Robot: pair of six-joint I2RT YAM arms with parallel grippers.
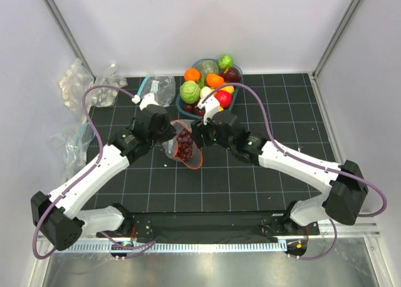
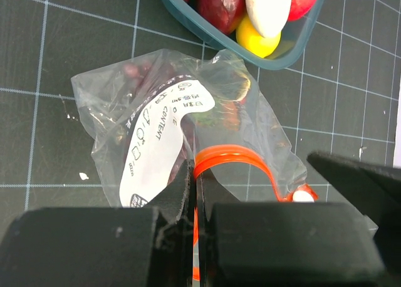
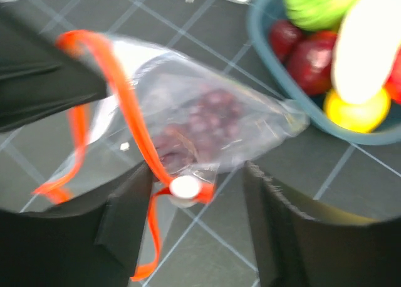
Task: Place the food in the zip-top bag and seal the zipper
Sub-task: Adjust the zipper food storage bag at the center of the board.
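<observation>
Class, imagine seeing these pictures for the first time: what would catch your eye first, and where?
The clear zip-top bag with its orange-red zipper stands out mid-mat between the left hand and right hand, purple grapes inside. Just behind it, a teal tub is heaped with bright toy fruit.

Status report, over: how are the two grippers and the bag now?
Left gripper shut on the zipper. Right gripper open around white slider. Zip-top bag holds grapes, mouth unsealed. Nothing blocking.

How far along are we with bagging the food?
Done: purple grapes are in the zip-top bag. In hand: left gripper pinches the orange zipper, mouth open; right gripper straddles the white slider, open. Left: cabbage, oranges and more sit in the teal tub; then sealing.
</observation>
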